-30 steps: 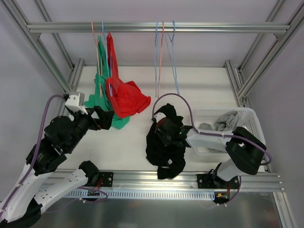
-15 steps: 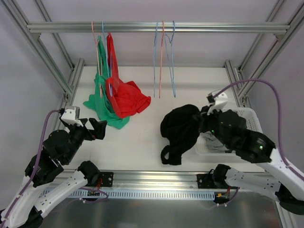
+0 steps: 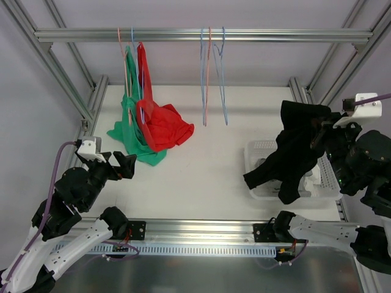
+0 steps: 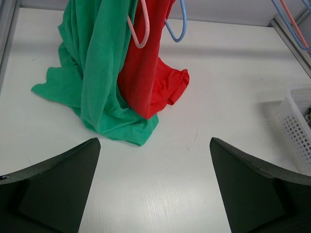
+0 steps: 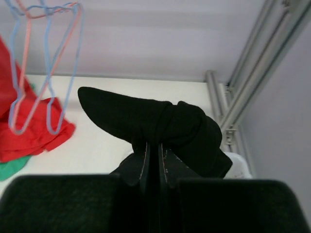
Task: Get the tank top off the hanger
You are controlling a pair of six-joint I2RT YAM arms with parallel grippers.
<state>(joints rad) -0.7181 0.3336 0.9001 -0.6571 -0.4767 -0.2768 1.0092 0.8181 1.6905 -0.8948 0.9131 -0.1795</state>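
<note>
My right gripper (image 5: 155, 156) is shut on a black tank top (image 3: 292, 146), which it holds bunched up in the air above the white basket (image 3: 256, 149). The black top also fills the middle of the right wrist view (image 5: 160, 121). It is off the hangers. Several empty pink and blue hangers (image 3: 211, 73) hang from the top rail (image 3: 275, 35). My left gripper (image 3: 125, 163) is open and empty, well above the table, just in front of a green top (image 4: 97, 73).
A green top (image 3: 129, 131) and a red top (image 3: 162, 125) hang on hangers at the back left, their hems resting on the table. Grey clothes lie in the basket. Frame posts stand at both sides.
My right gripper has lifted the black tank top from the table's middle and carried it right, over the basket. My left gripper has pulled back from the green top and stayed open.
</note>
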